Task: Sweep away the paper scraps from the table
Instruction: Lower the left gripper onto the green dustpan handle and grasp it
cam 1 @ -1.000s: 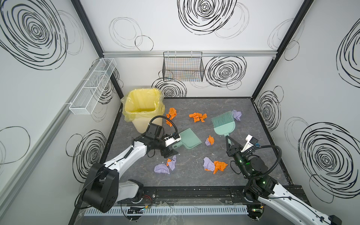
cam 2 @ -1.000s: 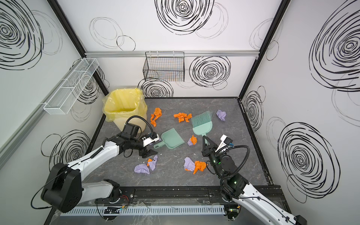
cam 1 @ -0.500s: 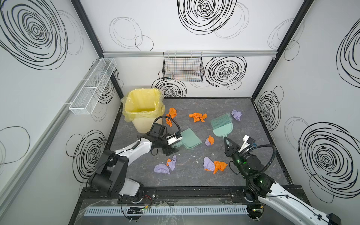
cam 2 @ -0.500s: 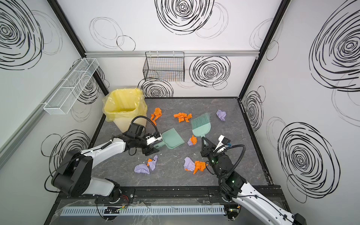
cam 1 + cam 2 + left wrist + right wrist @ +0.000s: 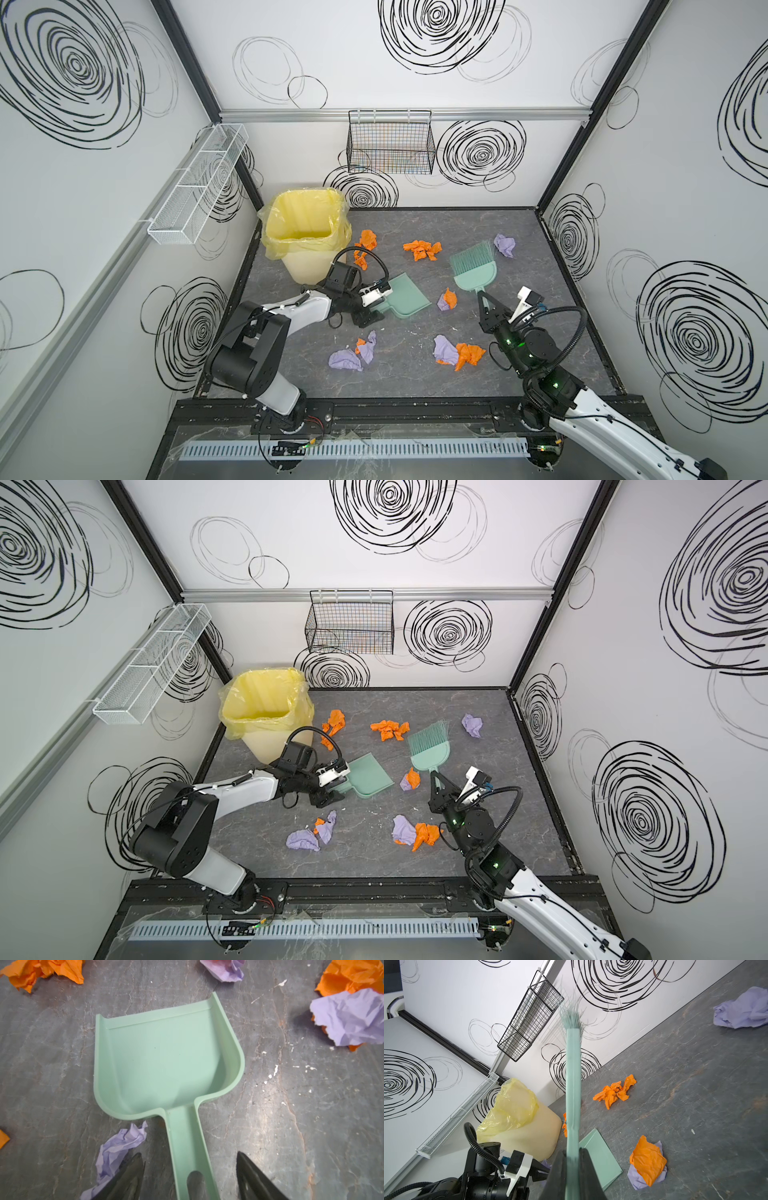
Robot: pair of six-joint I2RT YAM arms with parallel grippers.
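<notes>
Orange and lilac paper scraps lie scattered on the dark table (image 5: 540,332): an orange wad (image 5: 422,250), a lilac one (image 5: 504,245), a mixed pair (image 5: 457,353) and a lilac clump (image 5: 351,355). The mint-green dustpan (image 5: 405,297) (image 5: 166,1059) lies flat and holds nothing. My left gripper (image 5: 376,309) (image 5: 188,1155) is open, its jaws standing either side of the dustpan handle with gaps on both sides. A lilac scrap (image 5: 118,1151) lies against one finger. My right gripper (image 5: 482,296) (image 5: 572,1152) is shut on the handle of the green brush (image 5: 476,266) (image 5: 573,1084).
A bin with a yellow liner (image 5: 305,232) stands at the table's back left corner. A black wire basket (image 5: 390,143) hangs on the back wall and a white mesh shelf (image 5: 199,183) on the left wall. A black rail (image 5: 395,411) runs along the front edge.
My left gripper has edged further in along the dustpan handle and its jaws have narrowed a little. The right gripper with the brush has hardly moved.
</notes>
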